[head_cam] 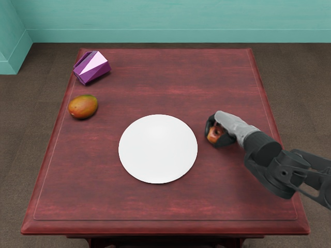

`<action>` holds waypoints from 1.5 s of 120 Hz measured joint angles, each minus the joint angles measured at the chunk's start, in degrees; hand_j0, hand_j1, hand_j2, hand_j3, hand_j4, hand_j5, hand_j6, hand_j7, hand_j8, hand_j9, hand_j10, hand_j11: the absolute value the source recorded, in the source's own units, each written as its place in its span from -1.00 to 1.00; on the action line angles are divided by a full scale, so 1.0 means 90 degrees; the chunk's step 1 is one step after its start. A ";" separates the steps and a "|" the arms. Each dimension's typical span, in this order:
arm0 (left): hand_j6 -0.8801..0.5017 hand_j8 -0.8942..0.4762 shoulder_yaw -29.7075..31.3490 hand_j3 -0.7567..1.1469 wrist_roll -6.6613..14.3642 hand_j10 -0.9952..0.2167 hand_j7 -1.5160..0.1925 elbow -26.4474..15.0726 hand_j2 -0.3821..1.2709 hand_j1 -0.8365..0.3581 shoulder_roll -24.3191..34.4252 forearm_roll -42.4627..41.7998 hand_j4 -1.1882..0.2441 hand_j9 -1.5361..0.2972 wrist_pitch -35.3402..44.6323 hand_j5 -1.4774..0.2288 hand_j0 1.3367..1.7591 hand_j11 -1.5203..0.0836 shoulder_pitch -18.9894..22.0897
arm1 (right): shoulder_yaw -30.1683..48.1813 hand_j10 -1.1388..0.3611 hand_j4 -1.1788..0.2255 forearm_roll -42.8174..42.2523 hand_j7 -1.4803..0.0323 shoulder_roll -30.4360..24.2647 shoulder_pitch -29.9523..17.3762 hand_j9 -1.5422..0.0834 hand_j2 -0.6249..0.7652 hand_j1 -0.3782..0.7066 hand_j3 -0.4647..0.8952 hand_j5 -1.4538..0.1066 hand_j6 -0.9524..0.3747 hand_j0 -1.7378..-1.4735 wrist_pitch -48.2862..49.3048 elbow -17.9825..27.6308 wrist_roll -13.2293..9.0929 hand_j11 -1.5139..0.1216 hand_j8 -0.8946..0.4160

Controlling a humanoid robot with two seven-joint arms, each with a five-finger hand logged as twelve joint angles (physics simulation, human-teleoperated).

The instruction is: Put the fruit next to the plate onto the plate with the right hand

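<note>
A dark red wooden desk fills most of the view. In its far left corner sits a shiny purple box with many flat sides, tipped at a slant. A little closer, near the left edge, lies a mango. It is orange and red, with a bit of green at one end. The box and the mango are near each other but not touching. Under the desk is a brown floor. Behind it is a blue-green wall.
</note>
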 joint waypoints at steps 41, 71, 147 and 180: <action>-0.08 -0.05 0.0001 -0.21 0.0000 0.24 0.40 0.0000 -0.48 0.49 0.0000 -0.0001 0.32 0.33 0.0000 0.36 0.52 0.50 0.0000 | 0.0071 -0.26 -0.36 0.1335 -0.53 0.0001 0.0614 -0.56 0.17 0.31 -0.32 -0.67 -0.09 -0.29 0.0281 0.0248 0.0001 -0.58 -0.04; -0.08 -0.05 0.0001 -0.21 0.0000 0.24 0.40 0.0000 -0.48 0.49 0.0000 -0.0001 0.32 0.33 0.0000 0.36 0.52 0.50 0.0000 | 0.0126 -0.25 -0.36 0.1678 -0.54 0.0316 0.0682 -0.57 0.14 0.28 -0.32 -0.70 -0.10 -0.31 0.0406 0.0385 -0.0002 -0.60 -0.03; -0.08 -0.05 0.0002 -0.21 0.0000 0.24 0.40 0.0000 -0.48 0.49 0.0000 -0.0001 0.32 0.33 0.0000 0.36 0.52 0.50 0.0000 | 0.0043 -0.29 -0.38 0.1615 -0.40 0.1647 0.0906 -0.43 0.12 0.26 -0.32 -0.56 -0.13 -0.34 0.0518 -0.0068 -0.0002 -0.47 -0.11; -0.08 -0.05 0.0002 -0.20 0.0000 0.24 0.40 0.0000 -0.48 0.49 0.0000 -0.0001 0.32 0.33 0.0000 0.36 0.52 0.50 0.0000 | 0.0092 0.06 -0.09 0.1654 0.29 0.1635 0.0895 0.27 -0.09 -0.23 -0.32 0.19 0.08 -0.38 0.0419 -0.0120 -0.0002 0.22 0.01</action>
